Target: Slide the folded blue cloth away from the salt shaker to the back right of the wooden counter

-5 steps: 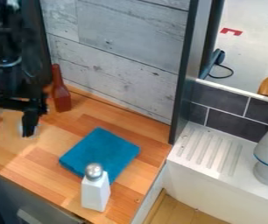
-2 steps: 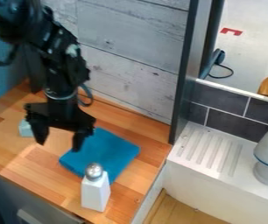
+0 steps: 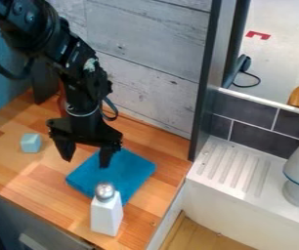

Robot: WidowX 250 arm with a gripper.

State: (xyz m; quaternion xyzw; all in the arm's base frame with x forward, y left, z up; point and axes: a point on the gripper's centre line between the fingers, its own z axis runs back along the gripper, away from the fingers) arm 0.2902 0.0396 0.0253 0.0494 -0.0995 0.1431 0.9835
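Away from the pale block (image 3: 31, 143), my gripper (image 3: 85, 162) has swung toward the blue cloth (image 3: 130, 169), flat by the shaker (image 3: 106, 215). Jaws apart and empty, I'm probably approaching it; next calls for aligning, then lowering.
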